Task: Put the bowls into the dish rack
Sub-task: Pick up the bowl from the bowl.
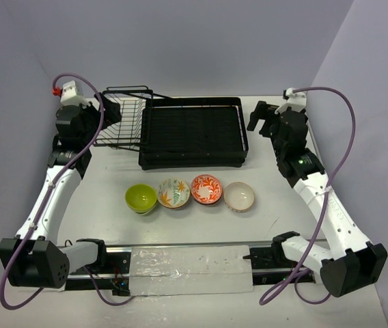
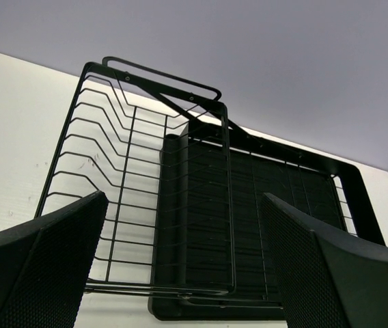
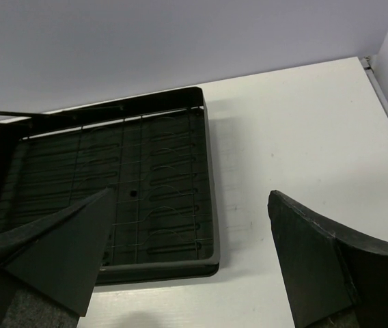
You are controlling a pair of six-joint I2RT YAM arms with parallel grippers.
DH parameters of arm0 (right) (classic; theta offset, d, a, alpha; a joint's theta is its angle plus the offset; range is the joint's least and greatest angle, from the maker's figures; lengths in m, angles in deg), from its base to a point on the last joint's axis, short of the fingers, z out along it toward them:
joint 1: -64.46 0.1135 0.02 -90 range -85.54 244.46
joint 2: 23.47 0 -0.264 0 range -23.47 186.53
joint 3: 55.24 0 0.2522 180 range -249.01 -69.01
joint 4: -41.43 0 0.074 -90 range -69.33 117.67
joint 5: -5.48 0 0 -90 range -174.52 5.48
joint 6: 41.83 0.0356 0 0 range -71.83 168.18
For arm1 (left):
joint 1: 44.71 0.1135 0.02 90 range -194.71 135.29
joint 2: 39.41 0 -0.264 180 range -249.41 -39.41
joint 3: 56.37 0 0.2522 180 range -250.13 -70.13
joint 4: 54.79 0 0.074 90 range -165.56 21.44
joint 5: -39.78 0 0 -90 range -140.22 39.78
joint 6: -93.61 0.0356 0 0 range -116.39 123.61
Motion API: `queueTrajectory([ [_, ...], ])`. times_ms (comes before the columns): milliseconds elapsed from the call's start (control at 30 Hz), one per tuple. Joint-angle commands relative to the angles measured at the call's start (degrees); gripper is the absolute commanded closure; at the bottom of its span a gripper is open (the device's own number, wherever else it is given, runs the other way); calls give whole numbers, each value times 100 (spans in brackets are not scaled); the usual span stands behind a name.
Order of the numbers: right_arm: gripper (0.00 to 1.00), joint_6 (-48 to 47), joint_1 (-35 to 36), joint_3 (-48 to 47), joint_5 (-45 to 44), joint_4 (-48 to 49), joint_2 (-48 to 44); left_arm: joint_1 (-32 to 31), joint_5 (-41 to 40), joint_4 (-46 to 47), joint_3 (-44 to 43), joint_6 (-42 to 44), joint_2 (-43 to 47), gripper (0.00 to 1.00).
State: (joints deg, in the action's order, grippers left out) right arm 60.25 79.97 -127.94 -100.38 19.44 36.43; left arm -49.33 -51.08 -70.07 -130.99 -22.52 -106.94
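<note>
Jaws stand wide apart on both arms, and neither gripper touches a bowl. Clock face is the top view, hub at the middle of the table (image 1: 276, 205). Left gripper (image 1: 110, 109) hangs at 10 o'clock, just beside the wire basket (image 1: 122, 123), fingers aimed at it toward 3 o'clock. Its wrist view looks through the basket wires to the slatted tray behind. Dish rack (image 1: 243, 133) sits at 12 o'clock, with the basket attached on the tray's 9 o'clock side. Bowls sit upright on the table in one row on the rack's 6 o'clock side, apart from it and close side by side. Lime green bowl (image 1: 141, 198) is at the 9 o'clock end, then white bowl with orange leaves (image 1: 173, 193), red-orange patterned bowl (image 1: 206, 188), and cream-pink bowl (image 1: 239, 196) at the 3 o'clock end. Right gripper (image 1: 259, 116) hangs at 2 o'clock, just beside the tray's right rim. Its wrist view shows the tray's near corner by one finger and bare table by the other.
</note>
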Motion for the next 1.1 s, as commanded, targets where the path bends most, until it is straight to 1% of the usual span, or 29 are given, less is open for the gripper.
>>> queueTrajectory([
  [0,0,172,14,-652,363,-582,100,23,157,442,136,170,135,1],
  [33,0,164,31,-750,408,-940,240,14,113,416,127,126,108,1],
  [100,0,164,101,-987,390,-1215,416,14,121,170,-4,-76,47,1],
  [133,0,85,102,-1032,547,-1381,470,5,113,187,4,-103,64,1],
  [200,0,119,136,-1085,663,-1532,584,5,-185,318,179,-208,169,1],
  [300,0,225,181,-980,663,-1533,488,5,-99,652,364,-33,187,1],
  [333,0,234,189,-936,793,-1472,427,5,32,679,373,-15,161,1],
  [400,0,330,189,-682,874,-1375,182,-3,-27,653,399,-365,82,1],
  [433,0,383,198,-585,891,-1313,67,-12,-515,592,417,-628,73,1],
  [467,0,435,198,-453,891,-1261,-39,-12,-798,452,443,-1370,64,1],
  [500,0,427,198,-182,857,-1199,-283,5,-932,381,470,-1508,56,1],
  [533,0,384,190,-6,821,-1120,-495,-12,-794,450,487,-1222,38,1],
  [600,0,340,216,75,769,-1102,-662,-38,-687,434,374,-1035,-32,1],
  [733,0,348,409,-100,838,-1548,-804,-83,-941,-425,-83,-937,-261,1],
  [767,0,365,461,-127,839,-1628,-804,-74,-985,-463,-119,-903,-261,1],
  [833,0,383,514,-30,821,-1690,-883,-83,-715,-157,21,-640,-121,1],
  [867,0,435,523,-4,838,-1734,-883,-91,-348,-34,204,-517,10,1],
  [900,1,471,523,5,1030,-1865,-866,-109,-231,89,293,-412,81,1],
  [933,8,497,523,5,1189,-1936,-831,-126,-204,151,355,-280,143,1],
  [967,11,463,541,5,1425,-1998,-796,-153,-169,317,443,-192,256,1],
  [1000,12,454,672,22,1697,-2138,-717,-170,-99,319,461,-95,301,1],
  [1067,14,445,822,-30,1805,-2366,-568,-214,-229,170,322,-41,328,1],
])
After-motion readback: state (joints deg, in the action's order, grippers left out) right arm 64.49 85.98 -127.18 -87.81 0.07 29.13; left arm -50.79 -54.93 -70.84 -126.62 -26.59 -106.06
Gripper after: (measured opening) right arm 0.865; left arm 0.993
